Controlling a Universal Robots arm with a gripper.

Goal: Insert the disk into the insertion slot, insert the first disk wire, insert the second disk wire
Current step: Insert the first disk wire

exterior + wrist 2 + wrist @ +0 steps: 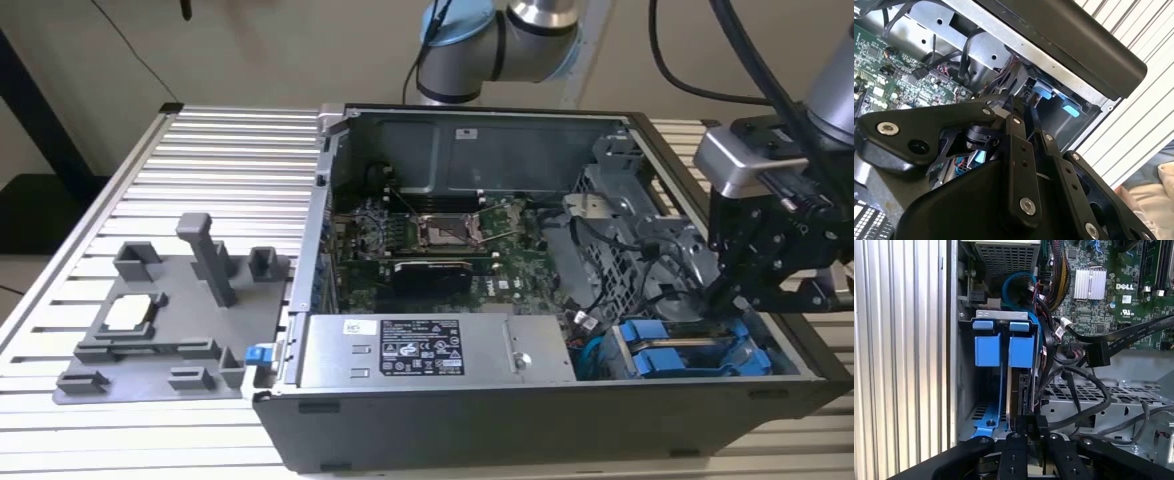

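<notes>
In the drive cage, disk (pixel 1023 390): I see it seated edge-on in the insertion slot (pixel 983 416), its blue carrier tab facing the first wrist view.
Insertion slot: it sits at the case's (pixel 534 430) near corner on the exterior view's right, just beside the silver power-supply box (pixel 427 350).
Neighbouring carrier (pixel 987 346): a second blue-fronted unit stands right beside the disk in the same cage, their tabs side by side.
Gripper (pixel 1031 434): reaching down into the case at the cage. I read the fingers (pixel 1015 445) as pressed together on a small black wire plug (pixel 1032 421), pinching it at the disk's near end.
Wire (pixel 1094 405): a black cable runs from the plug and loops over the perforated cage top. I cannot tell whether the plug is fully home.
Other cables: black and blue leads bunch between the cage and the motherboard (pixel 441 235).
Table (pixel 227 150): slatted metal. The case lies open on it, with a grey fixture tray (pixel 147 330) close beside the case, towards the exterior view's left edge.
</notes>
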